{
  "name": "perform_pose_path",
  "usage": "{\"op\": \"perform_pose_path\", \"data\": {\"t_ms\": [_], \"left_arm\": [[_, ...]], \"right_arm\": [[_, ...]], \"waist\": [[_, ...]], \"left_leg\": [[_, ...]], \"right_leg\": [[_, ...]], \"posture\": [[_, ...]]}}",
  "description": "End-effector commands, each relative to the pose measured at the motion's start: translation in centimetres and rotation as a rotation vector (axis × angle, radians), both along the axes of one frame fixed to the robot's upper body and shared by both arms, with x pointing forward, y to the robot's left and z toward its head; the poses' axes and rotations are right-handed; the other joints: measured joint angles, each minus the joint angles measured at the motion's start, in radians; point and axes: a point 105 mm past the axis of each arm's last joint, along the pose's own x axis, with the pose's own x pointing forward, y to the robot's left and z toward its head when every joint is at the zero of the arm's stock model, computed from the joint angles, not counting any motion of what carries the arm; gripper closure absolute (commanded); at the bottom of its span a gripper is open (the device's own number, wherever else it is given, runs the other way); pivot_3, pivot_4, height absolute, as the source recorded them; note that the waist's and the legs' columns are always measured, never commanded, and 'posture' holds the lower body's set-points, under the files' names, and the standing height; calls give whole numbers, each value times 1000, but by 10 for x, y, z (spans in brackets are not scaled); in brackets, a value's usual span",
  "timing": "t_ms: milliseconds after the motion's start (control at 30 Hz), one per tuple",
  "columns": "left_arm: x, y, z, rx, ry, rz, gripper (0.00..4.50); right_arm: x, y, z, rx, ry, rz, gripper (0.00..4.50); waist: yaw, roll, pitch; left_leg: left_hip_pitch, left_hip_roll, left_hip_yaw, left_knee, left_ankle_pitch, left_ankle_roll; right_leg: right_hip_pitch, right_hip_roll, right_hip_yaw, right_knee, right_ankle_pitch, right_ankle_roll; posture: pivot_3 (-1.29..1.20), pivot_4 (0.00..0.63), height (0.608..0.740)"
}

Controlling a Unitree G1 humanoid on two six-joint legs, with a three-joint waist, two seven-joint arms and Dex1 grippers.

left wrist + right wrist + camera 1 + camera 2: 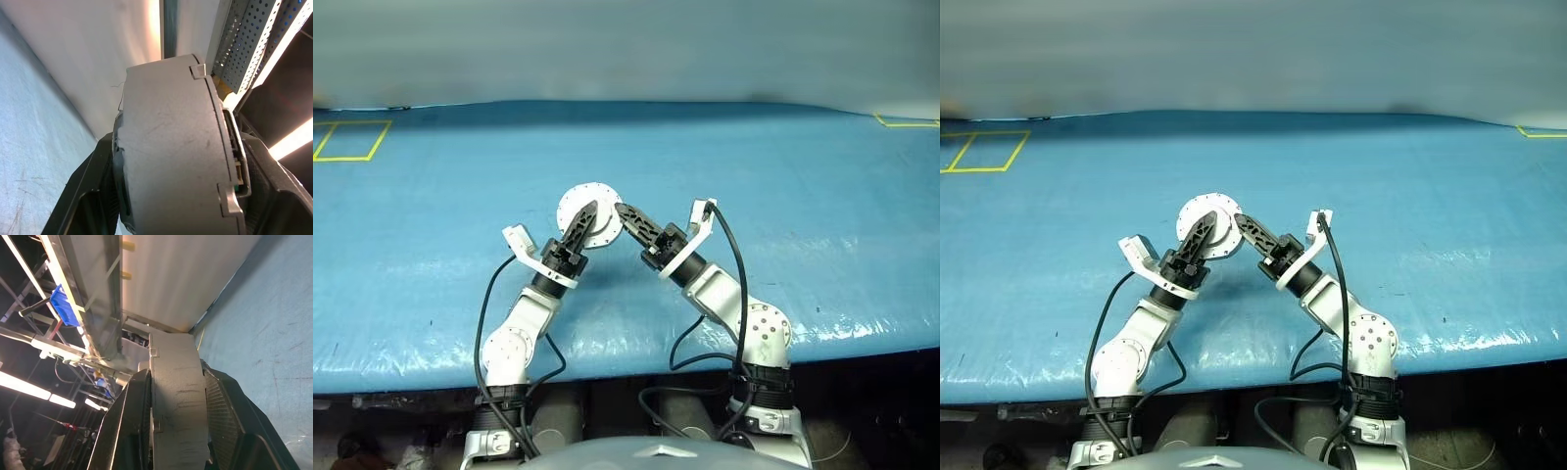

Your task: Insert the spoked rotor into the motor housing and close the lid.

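Observation:
The motor housing is a round silver piece held up over the blue table between both grippers. Its flat face with small holes and a jagged edge, the lid, is turned towards my head. My left gripper is shut on the housing from the left. My right gripper is shut on it from the right. In the left wrist view the grey side wall of the housing sits between two black fingers. The right wrist view has the same wall clamped between its fingers. The spoked rotor is out of view.
The blue table cover stretches wide on all sides of the arms. Yellow tape outlines lie at the far left and the far right. The table's front edge runs beneath my arms.

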Motion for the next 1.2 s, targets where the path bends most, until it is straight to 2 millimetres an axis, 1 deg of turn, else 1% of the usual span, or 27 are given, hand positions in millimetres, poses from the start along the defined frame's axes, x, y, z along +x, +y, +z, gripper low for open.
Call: {"op": "perform_pose_path", "data": {"t_ms": [33,133,200,267,333,433,500,533,633,667,700,767,833,933,1033,1100,1200], "left_arm": [[-2,-13,11,-21,-21,-20,1846],[2,-9,9,-29,-3,10,1846],[4,-7,7,-23,7,26,1846],[5,-6,4,-11,15,36,1846],[6,-5,1,-4,26,50,1846],[8,-2,-4,1,49,74,1846],[10,1,-8,15,65,97,1846],[13,6,-12,31,81,136,1846],[24,27,-20,65,135,291,1846],[29,39,-23,62,163,362,1846],[35,55,-27,64,207,450,1846],[42,80,-33,51,269,570,1846],[47,100,-36,69,310,647,1846],[53,128,-31,72,326,756,1846],[62,147,-29,115,355,832,1846],[67,157,-36,177,421,873,1846],[72,162,-49,238,505,869,1846]], "right_arm": [[-6,7,23,45,-85,31,3244],[-4,7,22,38,-84,26,3244],[-4,7,21,29,-86,24,2509],[-3,7,22,26,-93,23,1925],[-3,7,24,24,-108,18,1242],[-1,4,27,24,-119,-20,292],[1,3,27,19,-119,-44,292],[3,2,26,1,-118,-69,292],[11,-3,20,-77,-100,-146,292],[14,-5,15,-117,-89,-169,292],[19,-8,7,-153,-54,-196,292],[24,-11,-1,-197,-27,-218,292],[24,-13,-3,-207,-28,-220,292],[24,-15,-5,-233,-41,-222,292],[24,-14,-7,-253,-48,-217,292],[23,-14,-7,-260,-53,-215,292],[24,-13,-6,-264,-62,-215,292]], "waist": [[0,0,0],[0,0,0],[0,0,0],[0,0,0],[0,0,0],[0,0,0],[0,0,0],[0,0,0],[-1,0,0],[-3,0,0],[-4,0,0],[-1,-1,0],[5,-1,0],[16,-2,0],[15,-2,0],[12,-2,0],[8,-2,0]], "left_leg": [[0,0,0,0,0,0],[0,0,0,0,0,0],[0,0,0,0,0,0],[0,0,0,0,0,0],[0,0,0,0,0,0],[0,0,0,0,0,0],[0,0,0,1,0,0],[0,0,0,1,0,0],[1,0,1,1,0,0],[2,0,2,1,0,0],[3,1,3,1,0,0],[3,1,2,1,0,0],[2,2,2,2,1,-1],[-1,1,1,5,0,-1],[-2,0,1,11,-1,2],[-2,0,2,15,-2,3],[0,0,2,15,-2,3]], "right_leg": [[0,0,0,0,0,0],[0,0,0,0,0,0],[0,0,0,0,0,0],[0,0,0,0,0,0],[0,0,0,0,0,0],[0,0,0,0,0,0],[0,0,0,0,0,0],[0,0,0,0,0,0],[1,0,1,0,1,0],[1,1,2,1,0,1],[1,1,2,1,0,1],[1,2,1,1,1,0],[1,3,1,1,2,0],[1,3,1,0,4,2],[3,3,2,-1,7,2],[5,3,2,-1,6,7],[6,3,3,-1,7,8]], "posture": [[0,150,740],[0,150,740],[0,150,740],[0,150,740],[0,150,740],[0,150,740],[0,150,740],[0,150,740],[0,150,740],[0,150,740],[0,150,740],[0,150,740],[0,150,740],[0,150,740],[0,150,740],[0,150,740],[0,150,740]]}}
